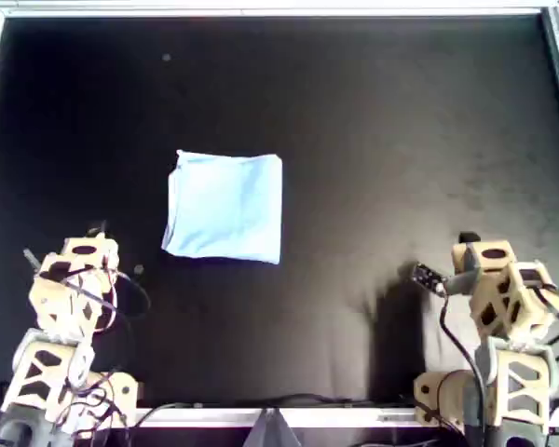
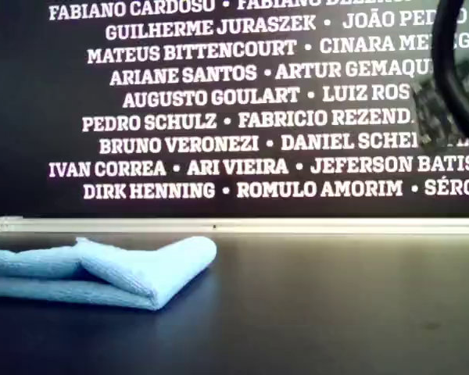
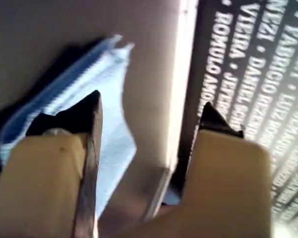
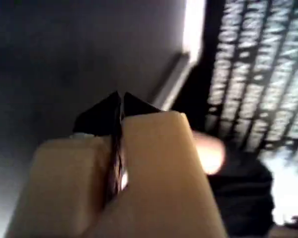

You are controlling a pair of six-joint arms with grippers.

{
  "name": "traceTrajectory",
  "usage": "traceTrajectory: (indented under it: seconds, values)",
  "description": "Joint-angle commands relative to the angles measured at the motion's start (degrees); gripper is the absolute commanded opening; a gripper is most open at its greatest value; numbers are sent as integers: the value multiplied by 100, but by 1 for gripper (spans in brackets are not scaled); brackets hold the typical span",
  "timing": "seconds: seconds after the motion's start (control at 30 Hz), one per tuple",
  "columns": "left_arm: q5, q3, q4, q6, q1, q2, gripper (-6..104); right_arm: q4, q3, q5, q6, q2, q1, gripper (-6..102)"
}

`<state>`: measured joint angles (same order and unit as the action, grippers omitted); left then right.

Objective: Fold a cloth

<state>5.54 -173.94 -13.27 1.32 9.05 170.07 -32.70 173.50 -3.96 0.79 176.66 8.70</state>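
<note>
The light-blue cloth (image 1: pixel 225 207) lies folded in layers on the black table (image 1: pixel 373 140), left of centre in the overhead view. It also shows low at the exterior view's left (image 2: pixel 117 269), with a rounded fold at its right end. In the first wrist view the cloth (image 3: pixel 97 79) lies just beyond the jaws. My first gripper (image 3: pixel 151 106) is open and empty; it sits at the overhead view's lower left (image 1: pixel 95 233), apart from the cloth. My second gripper (image 4: pixel 120 96) is shut and empty, at the overhead view's lower right (image 1: pixel 470 244), far from the cloth.
A pale metal rim (image 1: pixel 270 9) frames the table. A dark wall with white printed names (image 2: pixel 242 101) stands behind the far edge. Loose cables (image 1: pixel 130 289) hang by the arm bases at the near edge.
</note>
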Motion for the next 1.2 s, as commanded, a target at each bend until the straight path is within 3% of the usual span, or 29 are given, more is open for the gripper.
traceTrajectory:
  seconds: [0.0, 0.27, 1.17]
  values:
    - [44, 79, -264, -26, -149, 123, 70, -360, 70, 26, 18, 220, 97, 1]
    - [44, 79, -1134, -53, -149, 141, 70, -1134, 70, -62, 9, 211, 79, 1]
    - [-53, 79, -1134, -53, -123, 9, 70, -1187, 70, 18, -53, 105, -9, 1]
